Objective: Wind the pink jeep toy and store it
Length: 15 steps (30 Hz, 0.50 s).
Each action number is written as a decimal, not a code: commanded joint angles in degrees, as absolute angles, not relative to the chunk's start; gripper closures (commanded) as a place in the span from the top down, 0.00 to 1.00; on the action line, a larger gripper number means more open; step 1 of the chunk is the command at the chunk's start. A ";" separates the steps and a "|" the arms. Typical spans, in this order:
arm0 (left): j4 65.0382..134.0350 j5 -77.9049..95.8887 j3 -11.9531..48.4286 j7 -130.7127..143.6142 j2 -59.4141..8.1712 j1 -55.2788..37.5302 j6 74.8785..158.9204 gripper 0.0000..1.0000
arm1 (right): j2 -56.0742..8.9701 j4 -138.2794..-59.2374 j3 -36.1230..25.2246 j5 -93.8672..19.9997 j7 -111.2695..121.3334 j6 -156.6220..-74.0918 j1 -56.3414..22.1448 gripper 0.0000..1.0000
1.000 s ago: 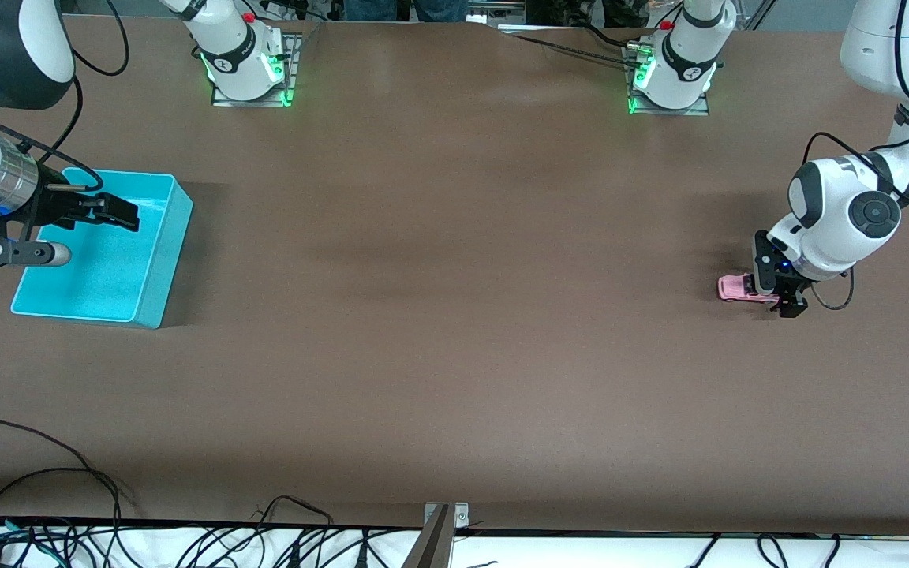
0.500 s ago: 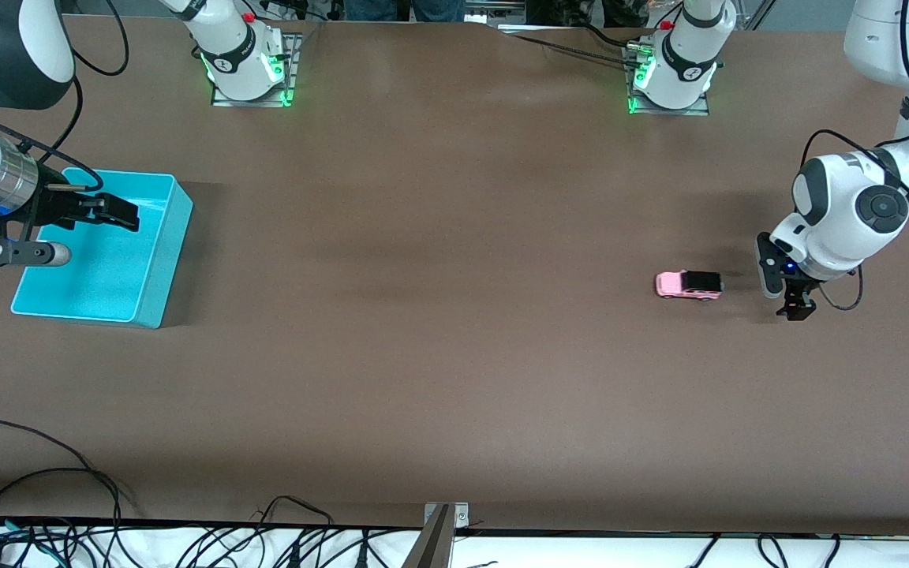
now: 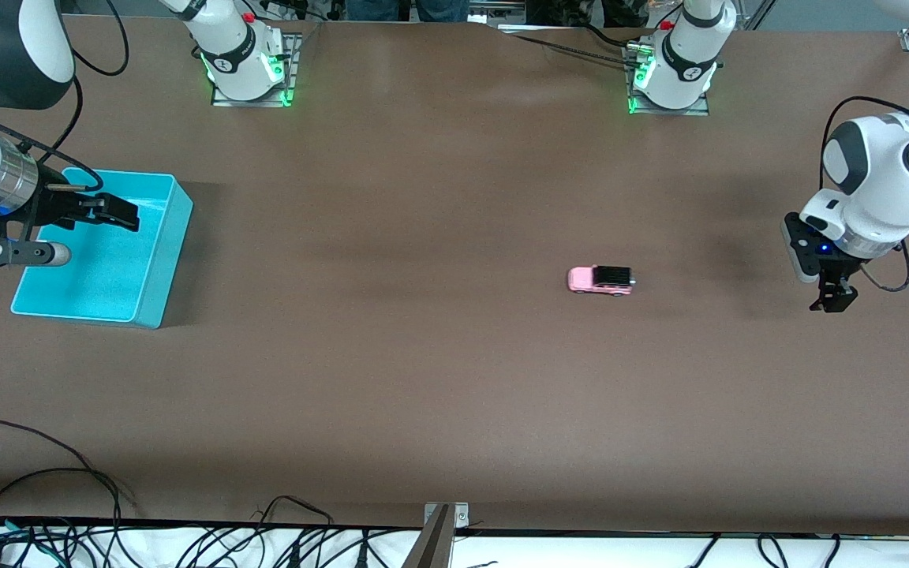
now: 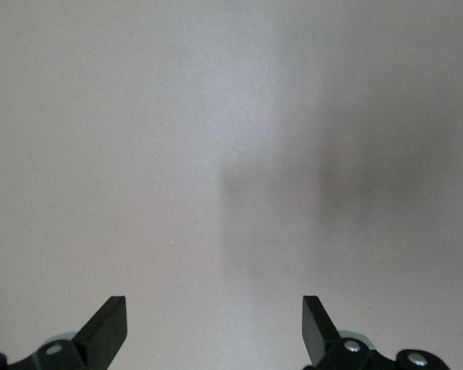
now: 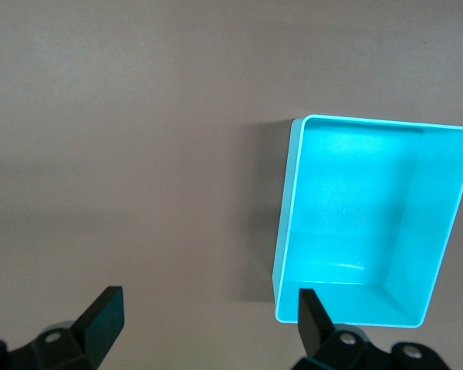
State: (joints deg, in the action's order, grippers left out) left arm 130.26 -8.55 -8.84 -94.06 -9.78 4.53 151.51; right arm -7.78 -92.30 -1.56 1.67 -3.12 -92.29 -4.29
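The pink jeep toy (image 3: pixel 601 280) was rolling alone across the brown table (image 3: pixel 439 379), its long axis running between the arms' ends, pink nose toward the turquoise bin (image 3: pixel 156 306), black roof rearward. The left gripper (image 3: pixel 832 302), jaws apart and empty, hung near its tail and closer than the right gripper (image 3: pixel 125 213), open over the bin and waiting.

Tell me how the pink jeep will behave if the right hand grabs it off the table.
The pink jeep toy is rolling on small wheels on bare table, so a nudge probably rolls it away. It looks tiny, likely light and rigid. A slightly off pinch may squirt it aside.
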 commanded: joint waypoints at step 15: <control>136.49 -9.49 -8.53 -93.08 1.75 4.57 149.07 1.00 | -7.82 -91.76 -1.58 0.62 -2.29 -92.11 -3.96 1.00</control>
State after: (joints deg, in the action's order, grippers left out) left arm 134.07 -8.55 -8.77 -93.97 -3.59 4.42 150.96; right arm -7.78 -92.30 -1.56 1.67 -3.12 -92.29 -4.29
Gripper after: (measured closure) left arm 0.000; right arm 0.000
